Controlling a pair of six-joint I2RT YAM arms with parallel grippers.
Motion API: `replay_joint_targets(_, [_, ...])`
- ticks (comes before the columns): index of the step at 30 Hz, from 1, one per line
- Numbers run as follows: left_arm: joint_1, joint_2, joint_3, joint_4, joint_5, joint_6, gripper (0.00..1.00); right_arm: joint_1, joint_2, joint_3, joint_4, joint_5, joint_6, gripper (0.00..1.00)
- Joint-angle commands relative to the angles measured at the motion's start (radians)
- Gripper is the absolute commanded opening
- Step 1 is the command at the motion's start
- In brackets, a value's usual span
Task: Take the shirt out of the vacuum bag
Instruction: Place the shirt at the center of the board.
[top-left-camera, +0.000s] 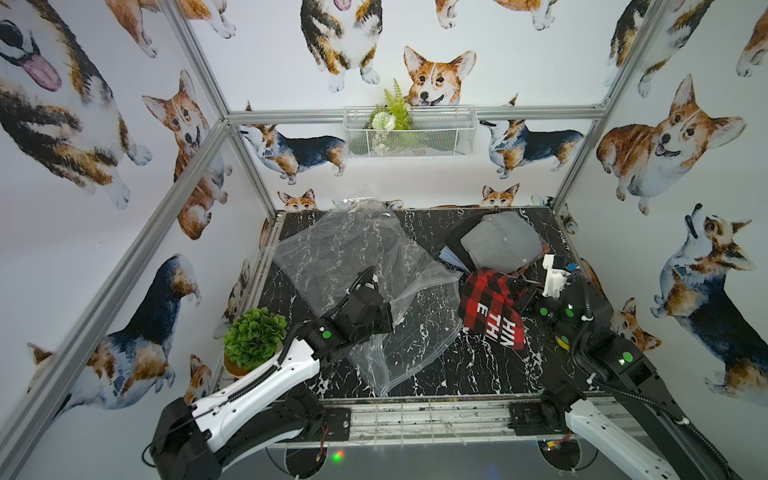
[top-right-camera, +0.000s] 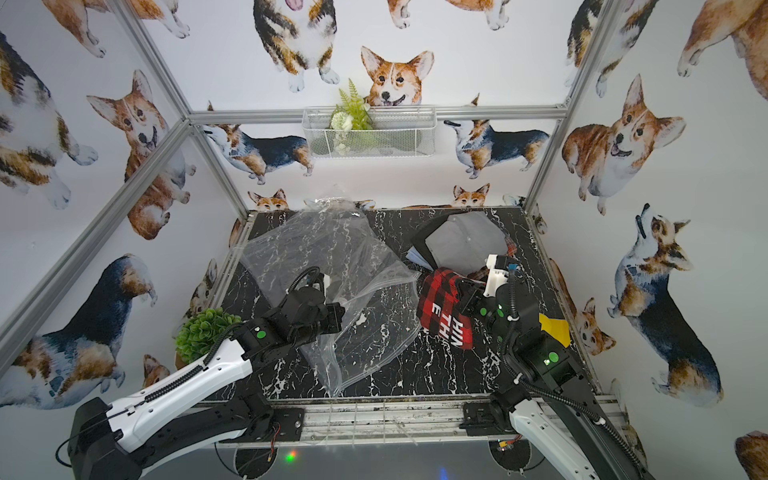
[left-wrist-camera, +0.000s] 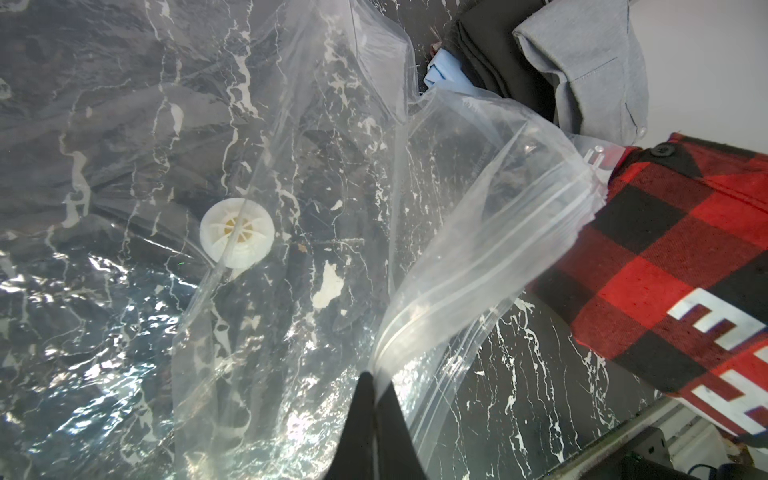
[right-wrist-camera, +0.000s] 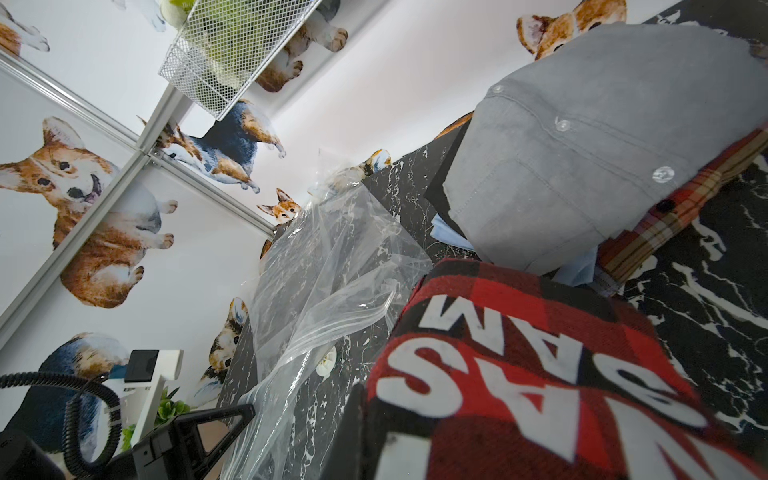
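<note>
One vacuum bag (top-left-camera: 332, 257); one basket (top-left-camera: 436, 137); two plants (top-left-camera: 254, 336) (top-left-camera: 397, 106)

I find the vacuum bag (top-left-camera: 332, 257) to be clear plastic film, glossy and crinkled; its valve (left-wrist-camera: 237, 232) is white ribbed moulded plastic. The plaid shirt (top-left-camera: 490, 307) is matt, fuzzy red-black cloth with white printed lettering; the grey shirt (right-wrist-camera: 582, 166) is matt woven cloth with clear buttons. The tabletop (top-left-camera: 457, 374): glossy, black marble-look. My left fingers (left-wrist-camera: 357, 424): matt black.
</note>
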Motion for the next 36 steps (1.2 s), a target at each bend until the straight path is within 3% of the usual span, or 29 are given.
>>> replay_joint_targets(1, [-0.001, -0.009, -0.007, -0.015, -0.011, -0.008, 0.00, -0.046, 0.005, 0.035, 0.066, -0.043, -0.005, 0.00])
replay_joint_targets(7, [-0.001, -0.029, -0.018, -0.022, -0.019, -0.008, 0.00, -0.109, -0.031, 0.031, 0.030, -0.017, -0.034, 0.00])
replay_joint_targets(17, [0.000, -0.028, -0.022, -0.020, -0.012, -0.010, 0.00, -0.117, -0.121, -0.268, 0.115, -0.010, 0.044, 0.00])
replay_joint_targets(27, [0.000, -0.028, -0.024, -0.024, -0.009, -0.011, 0.00, -0.117, -0.199, -0.456, 0.122, 0.026, 0.060, 0.00])
replay_joint_targets(32, [-0.001, -0.022, -0.019, -0.023, -0.008, -0.010, 0.00, -0.118, -0.210, -0.471, 0.103, 0.042, 0.035, 0.00])
replay_joint_targets(36, [-0.001, -0.016, -0.020, -0.018, -0.005, -0.012, 0.00, -0.117, -0.138, -0.441, 0.079, 0.065, -0.038, 0.00])
